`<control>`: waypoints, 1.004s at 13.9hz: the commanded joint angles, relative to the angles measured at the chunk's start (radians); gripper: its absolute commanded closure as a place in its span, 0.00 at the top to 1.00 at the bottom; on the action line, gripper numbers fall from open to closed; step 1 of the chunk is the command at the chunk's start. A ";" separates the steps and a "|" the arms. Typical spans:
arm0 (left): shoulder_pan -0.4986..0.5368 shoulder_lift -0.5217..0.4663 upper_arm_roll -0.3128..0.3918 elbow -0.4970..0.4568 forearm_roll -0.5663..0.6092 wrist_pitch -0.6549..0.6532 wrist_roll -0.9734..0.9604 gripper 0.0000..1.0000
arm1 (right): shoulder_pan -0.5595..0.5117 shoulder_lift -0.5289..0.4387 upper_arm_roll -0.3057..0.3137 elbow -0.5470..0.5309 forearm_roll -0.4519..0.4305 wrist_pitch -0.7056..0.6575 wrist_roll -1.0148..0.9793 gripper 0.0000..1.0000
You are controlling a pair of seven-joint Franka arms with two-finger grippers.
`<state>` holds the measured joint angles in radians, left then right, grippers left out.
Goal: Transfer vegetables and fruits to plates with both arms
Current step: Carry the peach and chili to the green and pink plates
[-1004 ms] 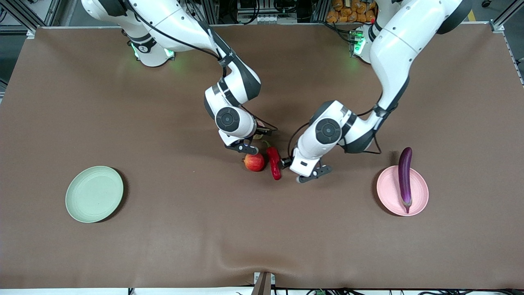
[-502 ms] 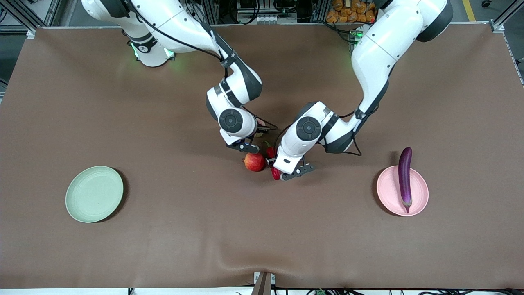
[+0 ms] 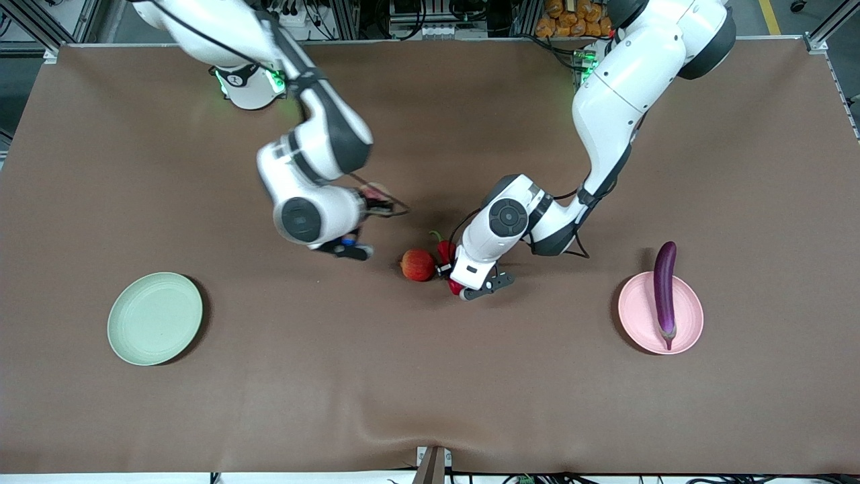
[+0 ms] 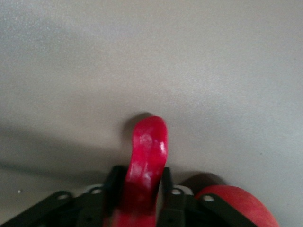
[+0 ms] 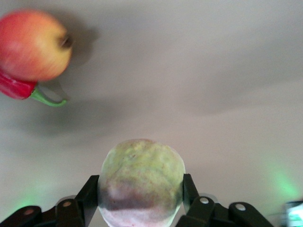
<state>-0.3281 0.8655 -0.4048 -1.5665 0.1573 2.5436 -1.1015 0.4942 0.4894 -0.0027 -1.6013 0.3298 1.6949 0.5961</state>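
**Grippers both loaded, apple left close by**

Right gripper (image 5: 140, 201) is clamped on the pale green fruit (image 5: 141, 182) with the pink blush, up in the air over the bare bench (image 3: 430, 376) between the green plate (image 3: 154, 318) and the red apple (image 3: 418, 264). That grip looks low on a round, dull skin, so a quick swing to the plate could roll the fruit out.

Left gripper (image 4: 142, 196) is shut on the red chili pepper (image 4: 147, 161), down at the bench just beside the apple. Most of the pepper sticks out past the fingers; it could pivot on lifting, or nudge the apple and send it rolling.

Purple eggplant (image 3: 665, 292) lies on the pink plate (image 3: 631, 323), overhanging its rim, leaving little room for the pepper.
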 commanded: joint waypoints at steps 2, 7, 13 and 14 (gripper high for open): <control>0.065 -0.133 0.006 -0.038 0.001 -0.142 0.020 0.00 | -0.182 -0.026 0.016 0.007 -0.164 -0.038 -0.207 0.00; 0.249 -0.295 0.008 -0.043 0.017 -0.572 0.289 0.00 | -0.426 0.004 0.016 0.064 -0.320 -0.018 -0.514 0.00; 0.576 -0.266 0.006 -0.024 0.096 -0.628 0.785 0.00 | -0.644 0.148 0.018 0.063 -0.350 0.264 -0.925 0.00; 0.610 -0.244 0.006 -0.024 0.105 -0.593 0.811 0.00 | -0.657 0.171 0.018 0.061 -0.350 0.314 -0.962 0.00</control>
<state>0.2148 0.5757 -0.3822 -1.5897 0.2269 1.9035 -0.3599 -0.1118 0.6023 -0.0100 -1.5655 -0.0087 1.9492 -0.2713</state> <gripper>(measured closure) 0.727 0.260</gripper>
